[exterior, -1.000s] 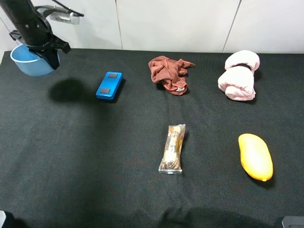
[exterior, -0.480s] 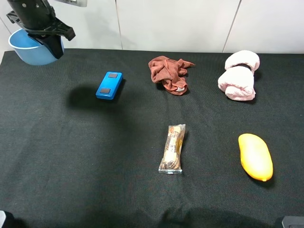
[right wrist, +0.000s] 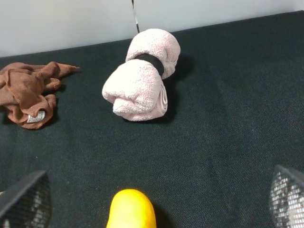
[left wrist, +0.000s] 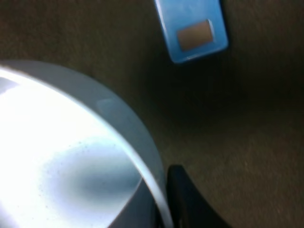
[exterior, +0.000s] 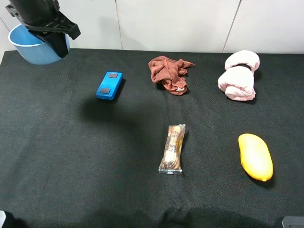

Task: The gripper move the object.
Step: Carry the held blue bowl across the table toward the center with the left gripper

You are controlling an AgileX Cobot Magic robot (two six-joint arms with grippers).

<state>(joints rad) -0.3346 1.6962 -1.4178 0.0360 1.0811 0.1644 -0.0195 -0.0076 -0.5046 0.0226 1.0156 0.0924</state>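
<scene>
The object, a round light-blue bowl (exterior: 29,46), hangs in the air over the table's far left corner. My left gripper (exterior: 58,42), black, is shut on its right rim. In the left wrist view the bowl's pale inside (left wrist: 66,152) fills the frame's lower left, with one black finger (left wrist: 186,202) pressed against the rim's outside. The bowl's shadow lies on the cloth beside the blue box (exterior: 109,85). My right gripper (right wrist: 154,198) stands open over the table's right side, its two mesh-padded fingertips (right wrist: 24,202) far apart with nothing between them.
On the black cloth lie a blue rectangular box (left wrist: 192,28), a crumpled brown rag (exterior: 168,73), a rolled pink towel (exterior: 239,76), a snack packet (exterior: 173,148) and a yellow mango-like fruit (exterior: 255,156). A white wall runs behind the table's far edge.
The left gripper has risen and drifted right with the bowl in it. The bowl's shadow has slid a little to the right on the cloth, to just in front of the blue box. Nothing else moved.
</scene>
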